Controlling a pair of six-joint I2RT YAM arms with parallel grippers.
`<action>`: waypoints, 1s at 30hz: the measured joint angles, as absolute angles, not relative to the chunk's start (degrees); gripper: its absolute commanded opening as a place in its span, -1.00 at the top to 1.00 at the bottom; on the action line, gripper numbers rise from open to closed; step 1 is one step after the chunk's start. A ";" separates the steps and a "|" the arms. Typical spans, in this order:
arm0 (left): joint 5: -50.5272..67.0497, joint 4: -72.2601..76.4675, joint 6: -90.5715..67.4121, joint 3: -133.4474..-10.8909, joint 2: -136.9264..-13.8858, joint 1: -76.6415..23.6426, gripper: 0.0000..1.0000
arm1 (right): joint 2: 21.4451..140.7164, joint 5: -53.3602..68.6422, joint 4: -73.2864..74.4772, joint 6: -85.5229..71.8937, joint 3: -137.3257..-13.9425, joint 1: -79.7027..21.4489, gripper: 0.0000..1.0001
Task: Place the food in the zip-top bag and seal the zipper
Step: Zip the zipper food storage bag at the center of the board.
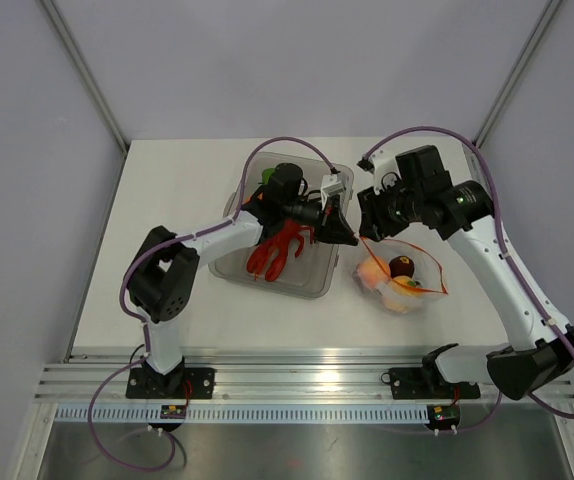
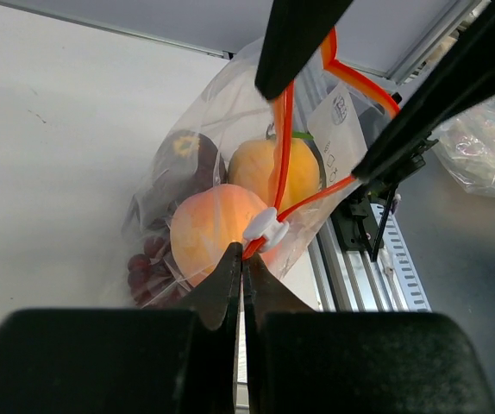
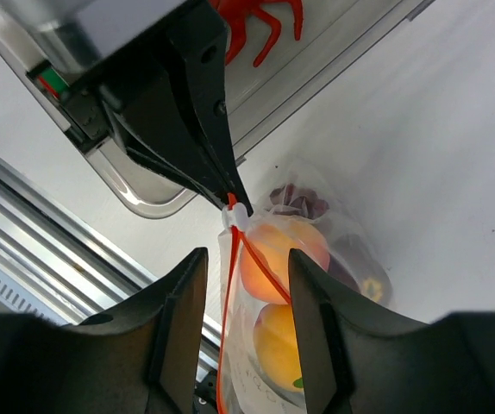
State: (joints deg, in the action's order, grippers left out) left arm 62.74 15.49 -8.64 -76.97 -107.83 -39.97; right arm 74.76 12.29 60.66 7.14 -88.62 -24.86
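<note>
Fruit's in the zip-top bag (image 1: 417,268); lobster (image 1: 275,252) sits in the tray (image 1: 314,278), zipper (image 2: 280,147) unsealed. Left gripper (image 2: 243,263) pinches the zipper's end; right gripper (image 3: 246,269) is spread.

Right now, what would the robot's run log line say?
left gripper: shut on zipper | right gripper: open, astride zipper | zip-top bag: holds peach, grapes; mouth open | lobster: in tray

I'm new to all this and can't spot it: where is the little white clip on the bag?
On the white table, right of the grey tray, is a clear bag of toy fruit. Follow the red-orange strip along its mouth to where the left claw pinches it; the clip sits just there, the only white piece on that strip.
</note>
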 measured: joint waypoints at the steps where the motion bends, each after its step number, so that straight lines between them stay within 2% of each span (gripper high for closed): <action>1: 62.87 15.49 -8.71 -77.08 -107.83 -39.86 1.00 | 74.98 12.91 60.42 7.95 -87.81 -24.86 0.00; 17: 64.64 16.93 -11.73 -77.69 -107.83 -39.57 1.00 | 75.88 17.21 57.56 10.79 -83.53 -25.74 0.09; 24: 65.19 17.43 -12.29 -77.69 -107.83 -39.57 1.00 | 76.47 17.12 56.36 10.74 -82.67 -25.82 0.47; 25: 65.30 17.52 -12.34 -77.69 -107.83 -39.57 1.00 | 76.51 17.12 56.12 10.72 -82.67 -25.85 0.68; 30: 65.71 17.61 -12.51 -77.69 -107.85 -39.46 1.00 | 76.53 16.93 55.31 10.59 -82.63 -25.85 0.97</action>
State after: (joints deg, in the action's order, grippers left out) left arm 65.71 17.61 -12.51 -77.69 -107.85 -39.46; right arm 76.53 16.93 55.31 10.59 -82.63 -25.85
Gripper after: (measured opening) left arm 0.002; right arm 0.078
